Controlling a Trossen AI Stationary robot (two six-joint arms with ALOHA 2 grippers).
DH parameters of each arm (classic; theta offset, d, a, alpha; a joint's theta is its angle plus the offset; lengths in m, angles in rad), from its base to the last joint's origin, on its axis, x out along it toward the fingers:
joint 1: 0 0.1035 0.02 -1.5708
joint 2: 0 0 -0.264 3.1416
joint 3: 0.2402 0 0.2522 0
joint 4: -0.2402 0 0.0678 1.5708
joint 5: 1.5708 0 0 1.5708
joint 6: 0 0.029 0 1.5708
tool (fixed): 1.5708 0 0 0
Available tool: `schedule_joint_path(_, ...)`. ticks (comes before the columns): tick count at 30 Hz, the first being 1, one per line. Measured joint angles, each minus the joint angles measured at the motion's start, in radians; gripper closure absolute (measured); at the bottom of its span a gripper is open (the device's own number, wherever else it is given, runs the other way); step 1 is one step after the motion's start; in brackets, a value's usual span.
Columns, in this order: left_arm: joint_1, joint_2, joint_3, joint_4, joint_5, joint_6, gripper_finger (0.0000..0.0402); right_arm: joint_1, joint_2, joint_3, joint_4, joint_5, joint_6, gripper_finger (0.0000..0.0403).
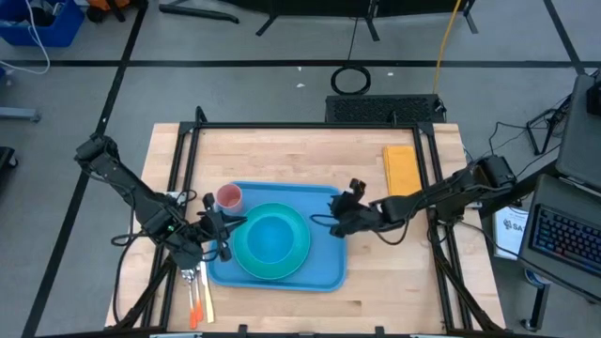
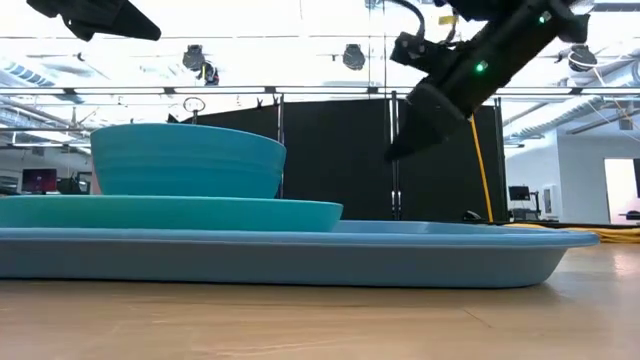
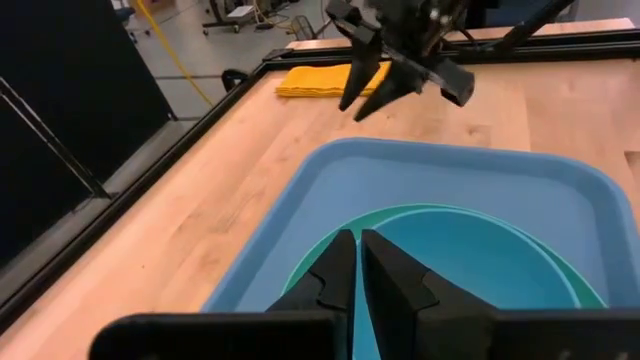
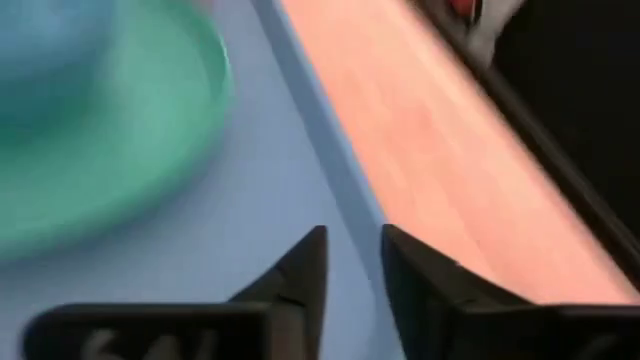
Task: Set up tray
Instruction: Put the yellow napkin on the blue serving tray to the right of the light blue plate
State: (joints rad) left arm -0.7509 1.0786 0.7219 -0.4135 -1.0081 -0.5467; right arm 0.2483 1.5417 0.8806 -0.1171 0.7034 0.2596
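While the tray (image 1: 324, 272) lies flat on the wooden table (image 1: 413, 291), toward its near middle, I read the following layout. On the tray sits a round cyan plate (image 1: 299, 253), and a blue bowl (image 1: 268, 237) stands on that plate; the low view confirms the stacking. A pink cup (image 1: 229, 197) stands at the tray's far left corner; whether it rests inside the rim I cannot tell.

I see the left gripper (image 1: 218, 237) at the tray's left edge, beside the plate. In its wrist view its 2 fingers (image 3: 335, 275) stand nearly together with a thin gap, holding nothing.

I see the right gripper (image 1: 338, 218) over the tray's right part, raised clear of the surface in the low view. Its fingers (image 4: 305, 265) stand a little apart over the tray's rim and grip nothing.

Cutlery with orange handles (image 1: 195, 305) lies on the table left of the tray. A yellow cloth (image 1: 401, 169) lies at the far right of the table, well apart from the tray
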Motion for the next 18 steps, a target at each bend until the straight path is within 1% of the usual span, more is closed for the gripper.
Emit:
schedule_joint_path(5,0.003,0.000,0.000,-0.003,-0.017,0.002,0.0397,-0.018,-0.002,0.124,-0.455,-0.026,0.277,0.0225)
schedule_joint_path(8,0.003,0.000,0.000,-0.003,-0.015,-0.004,0.0394,-0.020,-0.002,0.156,-0.646,-0.048,0.380,0.0194)
schedule_joint_path(10,0.003,0.000,0.000,-0.003,-0.013,-0.005,0.0384,-0.019,-0.002,0.158,-0.737,-0.086,0.427,0.0186)
schedule_joint_path(13,0.003,0.000,0.000,-0.004,-0.013,-0.007,0.0373,-0.020,0.000,0.156,-0.901,-0.159,0.549,0.0186)
schedule_joint_path(16,0.003,0.000,0.000,-0.003,-0.013,-0.007,0.0370,-0.026,-0.001,0.156,-1.048,-0.214,0.703,0.0191)
schedule_joint_path(18,0.003,0.000,0.000,-0.003,-0.014,-0.007,0.0373,-0.027,-0.001,0.156,-1.125,-0.235,0.766,0.0193)
